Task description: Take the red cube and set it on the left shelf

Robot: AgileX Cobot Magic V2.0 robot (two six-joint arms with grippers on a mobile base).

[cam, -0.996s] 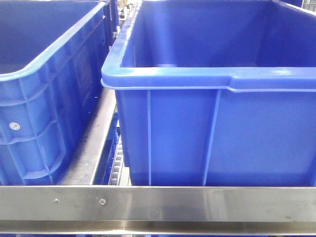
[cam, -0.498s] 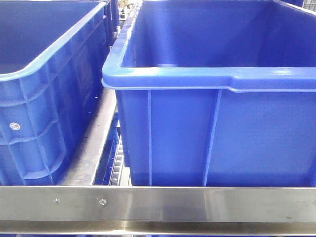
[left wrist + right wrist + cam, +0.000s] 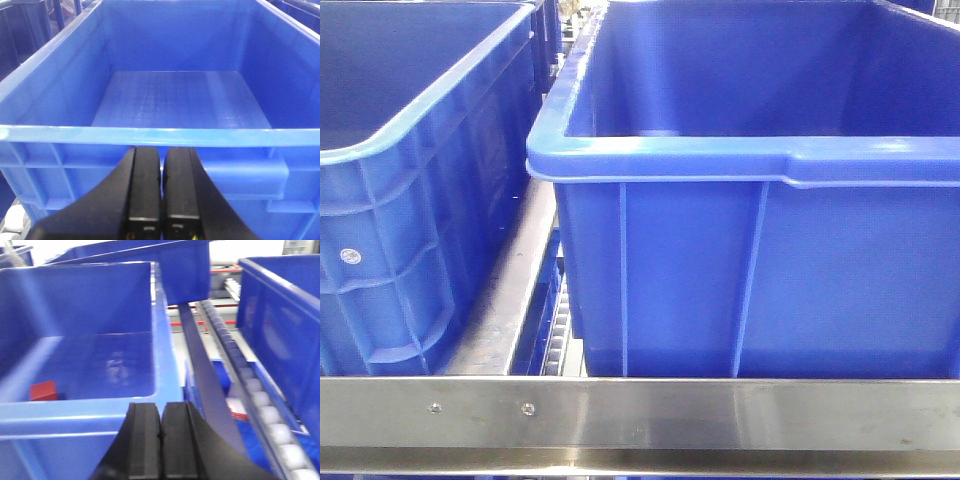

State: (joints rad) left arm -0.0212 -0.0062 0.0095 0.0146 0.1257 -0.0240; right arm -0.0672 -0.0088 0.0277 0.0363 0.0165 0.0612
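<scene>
The red cube (image 3: 43,390) lies on the floor of a blue crate (image 3: 75,412), near its front left corner, in the right wrist view. My right gripper (image 3: 161,410) is shut and empty, just before that crate's front rim, to the right of the cube. My left gripper (image 3: 161,152) is shut and empty, in front of the near wall of another blue crate (image 3: 150,135) whose floor is bare. The left shelf's steel front rail (image 3: 640,412) with two small screws runs across the bottom of the front view. No gripper shows in the front view.
Two big blue crates (image 3: 760,160) (image 3: 410,150) stand side by side on the shelf, with a steel divider rail (image 3: 510,290) between them. In the right wrist view a grey rail (image 3: 200,370) and a roller track (image 3: 250,385) run beside a further blue crate (image 3: 285,315).
</scene>
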